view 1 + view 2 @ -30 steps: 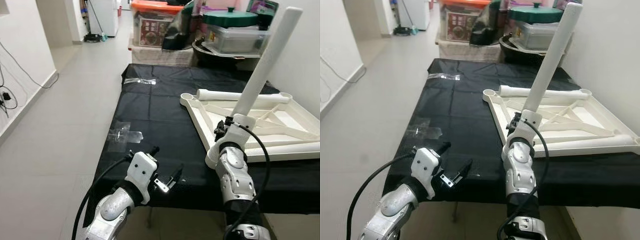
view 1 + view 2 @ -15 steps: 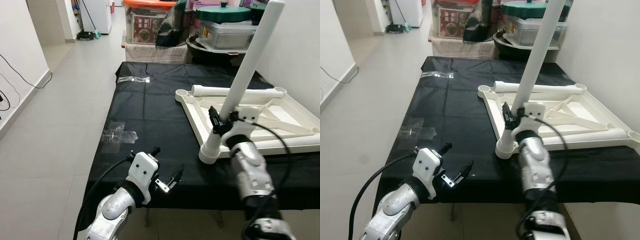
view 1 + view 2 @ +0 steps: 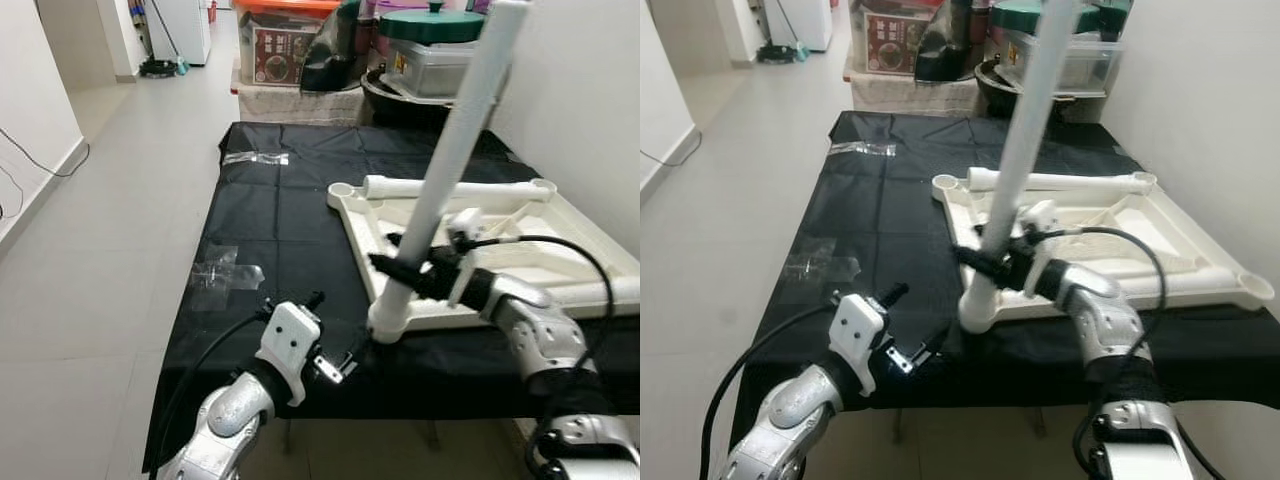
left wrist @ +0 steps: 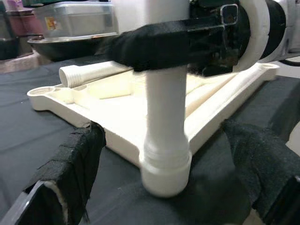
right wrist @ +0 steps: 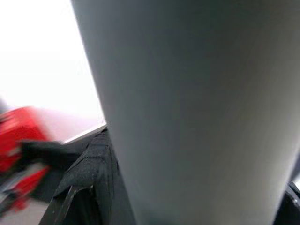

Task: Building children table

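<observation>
Right hand: clamped on table leg, centre frame.
Left hand: open, lower centre.
Risk: tilted leg slips, missing tabletop socket.

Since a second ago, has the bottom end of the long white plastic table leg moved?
No. The long white plastic table leg, held by the right gripper, still has its bottom end at the upturned white tabletop's near corner.
</observation>
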`<state>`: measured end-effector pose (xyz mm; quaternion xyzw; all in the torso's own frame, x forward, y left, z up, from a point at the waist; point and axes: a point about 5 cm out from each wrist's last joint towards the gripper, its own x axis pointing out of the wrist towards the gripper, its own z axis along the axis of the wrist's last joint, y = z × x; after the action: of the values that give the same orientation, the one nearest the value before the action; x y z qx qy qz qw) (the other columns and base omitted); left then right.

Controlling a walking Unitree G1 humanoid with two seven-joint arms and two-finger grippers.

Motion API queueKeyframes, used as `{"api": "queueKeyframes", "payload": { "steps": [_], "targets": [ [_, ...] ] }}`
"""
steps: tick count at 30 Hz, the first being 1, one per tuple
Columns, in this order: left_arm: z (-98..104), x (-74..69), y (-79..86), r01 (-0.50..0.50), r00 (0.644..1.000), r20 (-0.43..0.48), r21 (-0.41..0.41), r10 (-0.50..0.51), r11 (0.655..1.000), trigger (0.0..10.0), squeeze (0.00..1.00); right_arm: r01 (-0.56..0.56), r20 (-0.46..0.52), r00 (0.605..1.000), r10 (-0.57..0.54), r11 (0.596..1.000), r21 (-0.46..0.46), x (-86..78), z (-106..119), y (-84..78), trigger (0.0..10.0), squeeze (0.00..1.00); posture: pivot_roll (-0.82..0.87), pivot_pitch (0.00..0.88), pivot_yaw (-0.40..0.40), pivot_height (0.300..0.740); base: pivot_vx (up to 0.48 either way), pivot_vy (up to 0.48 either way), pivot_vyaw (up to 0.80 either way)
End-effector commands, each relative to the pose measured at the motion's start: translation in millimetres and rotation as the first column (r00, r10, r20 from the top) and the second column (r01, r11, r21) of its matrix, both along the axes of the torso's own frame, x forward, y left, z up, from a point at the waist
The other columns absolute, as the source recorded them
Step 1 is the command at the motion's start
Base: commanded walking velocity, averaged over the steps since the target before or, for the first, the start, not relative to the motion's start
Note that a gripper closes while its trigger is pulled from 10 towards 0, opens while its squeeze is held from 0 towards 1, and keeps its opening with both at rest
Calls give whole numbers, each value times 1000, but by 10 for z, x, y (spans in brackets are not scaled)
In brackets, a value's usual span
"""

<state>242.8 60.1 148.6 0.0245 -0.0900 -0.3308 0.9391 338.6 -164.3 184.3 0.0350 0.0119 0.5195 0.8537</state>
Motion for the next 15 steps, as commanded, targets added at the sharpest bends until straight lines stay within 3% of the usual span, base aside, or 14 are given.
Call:
{"api": "queueKeyframes", "payload": {
  "steps": [1, 2, 3, 4, 5, 10, 12, 14, 15],
  "targets": [
    [-39, -3, -5, 4, 1000, -10, 12, -3, 1000, 10000, 0, -97, -15, 995, 97, 995, -5, -8, -2, 136, 10000, 0, 131, 0, -106, 740, 0, 0, 0],
    [-39, -3, -5, 4, 1000, -10, 12, -3, 1000, 10000, 0, -97, -15, 995, 97, 995, -5, -8, -2, 136, 10000, 0, 131, 0, -106, 740, 0, 0, 0],
    [-38, -4, -6, 5, 1000, -10, 13, -5, 1000, 10000, 0, -121, -13, 993, 120, 993, -19, -1, -3, 186, 4745, 0, 130, 0, -104, 740, 0, 0, 0],
    [-38, -4, -6, 5, 1000, -10, 13, -5, 1000, 10000, 0, -121, -13, 993, 120, 993, -19, -1, -3, 186, 4745, 0, 130, 0, -104, 740, 0, 0, 0],
    [-36, -6, -8, 6, 1000, -11, 13, -6, 1000, 10000, 0, -125, -11, 992, 125, 992, -32, 11, -15, 232, 0, 0, 130, 0, -103, 740, 0, 0, 0],
    [-35, -6, -11, 7, 1000, -12, 13, -6, 1000, 10000, 0, -65, -2, 998, 65, 996, -56, 68, -47, 256, 0, 0, 130, 0, -103, 740, 0, 0, 0],
    [-36, -12, -13, 6, 1000, -12, 12, -6, 1000, 10000, 0, 82, 28, 996, -81, 996, -18, 136, -26, 206, 0, 0, 130, 0, -103, 740, 0, 0, 0],
    [-36, -12, -13, 6, 1000, -12, 12, -6, 1000, 10000, 0, 82, 28, 996, -81, 996, -18, 136, -26, 206, 0, 0, 130, 0, -103, 740, 0, 0, 0],
    [-35, -12, -13, 6, 1000, -12, 11, -6, 1000, 10000, 0, 197, 37, 980, -198, 980, 8, 185, -8, 166, 0, 0, 127, 0, -102, 740, 0, 0, 0]
  ]
}}
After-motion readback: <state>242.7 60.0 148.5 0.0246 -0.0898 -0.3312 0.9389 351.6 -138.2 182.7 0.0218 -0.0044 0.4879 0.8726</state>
